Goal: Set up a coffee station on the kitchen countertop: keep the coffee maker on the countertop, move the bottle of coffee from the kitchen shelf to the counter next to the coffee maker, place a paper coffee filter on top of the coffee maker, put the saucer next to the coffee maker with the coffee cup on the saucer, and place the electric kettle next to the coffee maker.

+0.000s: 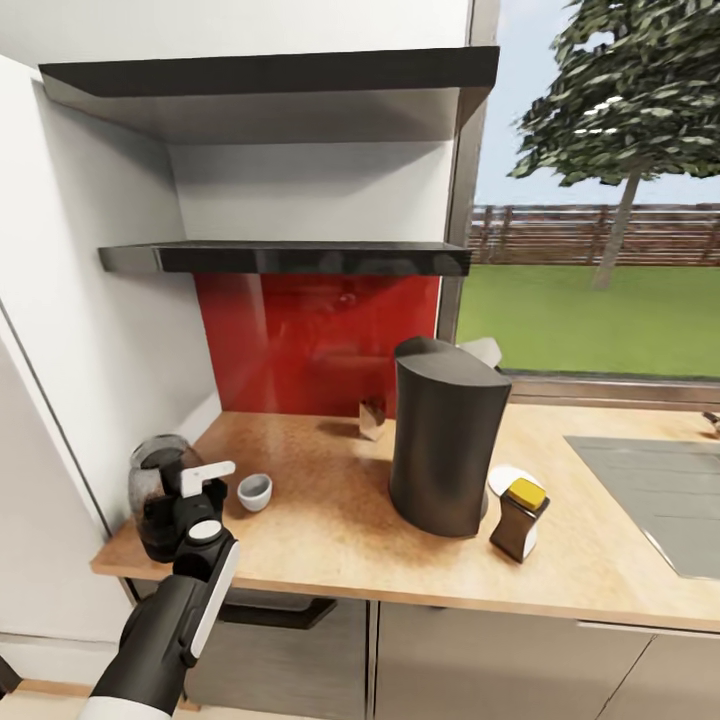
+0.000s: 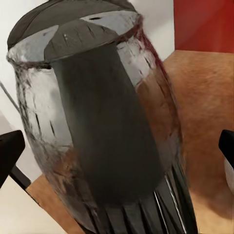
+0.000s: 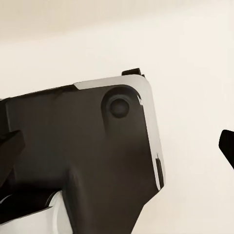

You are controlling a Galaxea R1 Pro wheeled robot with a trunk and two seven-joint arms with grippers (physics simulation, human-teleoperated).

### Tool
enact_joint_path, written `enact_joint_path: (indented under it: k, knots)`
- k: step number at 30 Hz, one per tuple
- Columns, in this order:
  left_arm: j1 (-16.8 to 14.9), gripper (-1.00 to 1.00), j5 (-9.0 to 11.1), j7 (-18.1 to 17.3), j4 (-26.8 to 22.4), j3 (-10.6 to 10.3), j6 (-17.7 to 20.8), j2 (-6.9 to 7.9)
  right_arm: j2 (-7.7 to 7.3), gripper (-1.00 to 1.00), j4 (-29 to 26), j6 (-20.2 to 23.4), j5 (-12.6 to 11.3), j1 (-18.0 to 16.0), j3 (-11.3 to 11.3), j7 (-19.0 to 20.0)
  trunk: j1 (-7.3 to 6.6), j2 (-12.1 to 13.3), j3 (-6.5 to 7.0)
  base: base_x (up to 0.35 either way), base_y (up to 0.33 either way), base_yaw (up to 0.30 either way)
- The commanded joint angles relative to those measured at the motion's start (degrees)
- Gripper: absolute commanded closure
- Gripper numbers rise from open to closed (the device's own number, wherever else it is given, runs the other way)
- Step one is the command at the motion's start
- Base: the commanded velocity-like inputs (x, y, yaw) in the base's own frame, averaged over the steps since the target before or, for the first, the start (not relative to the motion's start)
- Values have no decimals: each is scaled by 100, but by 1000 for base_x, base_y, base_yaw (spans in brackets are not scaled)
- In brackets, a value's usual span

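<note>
A wooden worktop [image 1: 330, 520] runs across the lower half of the frame beneath two empty dark shelves [image 1: 300, 258] and a red backsplash [image 1: 315, 340], with a window onto lawn and a tree at the right.

At centre stands the coffee maker [image 1: 445, 440], a tall dark tower and the biggest item on the surface; I leave it where it is. Tucked at its lower right are the coffee bottle [image 1: 520, 518], dark with a yellow cap, and, partly hidden behind both, a white disc I take for the saucer [image 1: 508, 478].

At the lower left of the frame, on the worktop's near corner, sits the electric kettle [image 1: 160, 495], a glass-bodied jug with dark lid and base. My left gripper [image 1: 205, 490] is right up against it. Through the left wrist camera the kettle [image 2: 97, 126] looms between the two dark fingers [image 2: 9, 153], which stand wide on either side of it, not touching from what I can see. I judge the kettle moderately heavy, rigid, smooth and slippery on the glass, and breakable if knocked; the dark vertical band facing the wrist camera, or the handle, looks the safer hold.

Just right of the gripper is the small grey coffee cup [image 1: 254, 491], light, stiff and easily tipped. Further back, near the backsplash, a small shiny object [image 1: 372, 418] I cannot identify.

In the right wrist camera a dark-and-white part of the robot's own body [image 3: 83, 161] fills the foreground against a pale wall, and a dark finger [image 3: 226, 146] shows at each side edge of the frame; those fingers stand wide apart.
</note>
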Motion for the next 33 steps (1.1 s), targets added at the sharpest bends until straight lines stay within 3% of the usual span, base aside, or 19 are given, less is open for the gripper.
enact_joint_path:
  k: [1,19,20,26,33]
  knots:
    - [0,-100,-13,23,-4,-8,43,1,-1,-100,8,-10,-10,-4,-37,32,4,-9,-9,103,0,0]
    - [42,-100,-10,23,2,-7,43,6,-8,-100,8,-10,-6,-4,-37,32,4,-9,-9,14,0,0]
    - [42,100,-11,23,2,-7,43,5,-9,-100,8,-10,-6,-4,-37,32,4,-9,-9,0,0,0]
    - [42,100,-28,23,5,4,-361,9,-5,-100,8,-10,-6,-4,-37,32,4,-9,-9,0,0,0]
    - [34,100,-30,23,5,244,-447,11,-3,-100,8,-10,-6,-4,-37,32,4,-9,-9,0,0,0]
